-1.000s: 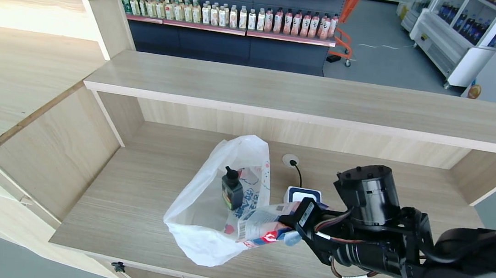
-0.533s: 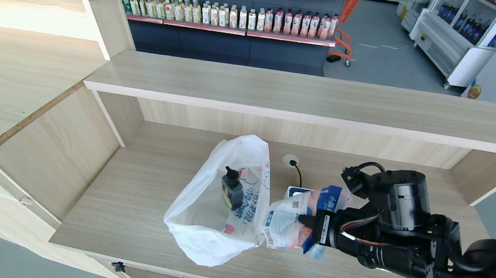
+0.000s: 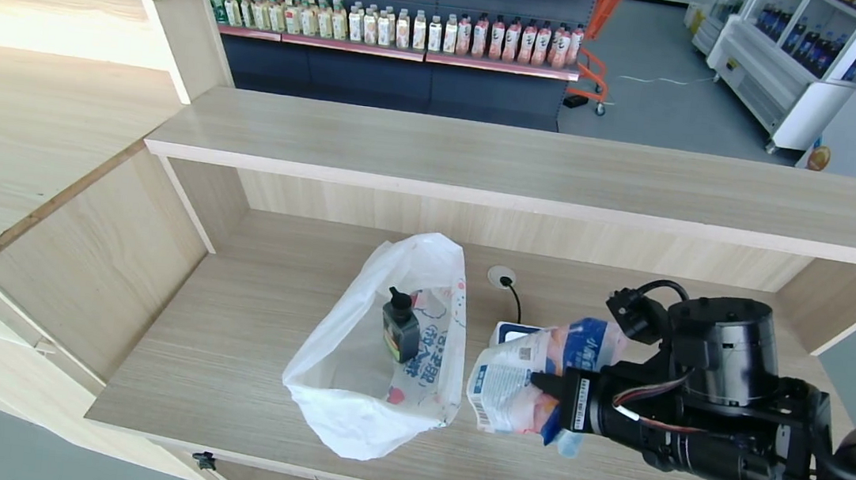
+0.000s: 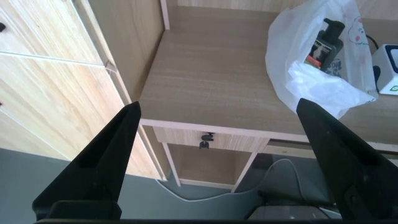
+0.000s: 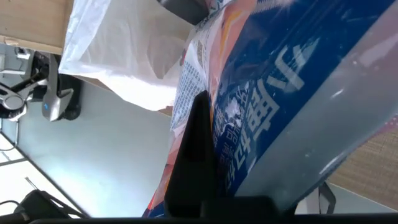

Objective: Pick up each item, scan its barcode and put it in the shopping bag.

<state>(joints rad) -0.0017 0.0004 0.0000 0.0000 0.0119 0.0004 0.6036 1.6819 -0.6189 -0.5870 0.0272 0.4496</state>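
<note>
**Hidden or cut off**
- The packet [image 3: 513,376] is covering most of the scanner [image 3: 515,331], so that a white and blue corner is showing above it. In the left wrist view the scanner [image 4: 388,70] is running off the picture's edge.
- One dark finger [image 5: 194,155] of the right gripper [image 3: 543,382] is pressing against the packet [image 5: 292,93]; the opposite finger is sitting behind the packet, out of sight.
- Whether the packet's lower edge is touching the counter [image 3: 224,362] is not clear.
- The bag [image 3: 374,369] is masking the lower part of the bottle [image 3: 400,334].

**Count**
- One packet, one bag, one bottle, one scanner and one cable [image 3: 513,301] running from a round socket to the scanner.

**Packet**
- It is a soft plastic packet, printed white, orange-pink and blue, with a barcode near its lower corner.
- The right gripper is clamping it from the right side.
- The packet is hanging just beside the bag's right side, outside the bag, in front of the scanner.

**Bag and bottle**
- The white bag [image 4: 323,68] is lying open on the counter; it shows pale in the right wrist view [image 5: 124,56].
- The dark bottle [image 4: 323,46], with a black pump top, is standing upright inside it.

**Left gripper**
- The left gripper [image 4: 217,107] is hanging off the counter's near left corner, well apart from the bag, with its fingers [image 4: 99,168] spread wide and gripping nothing.
</note>
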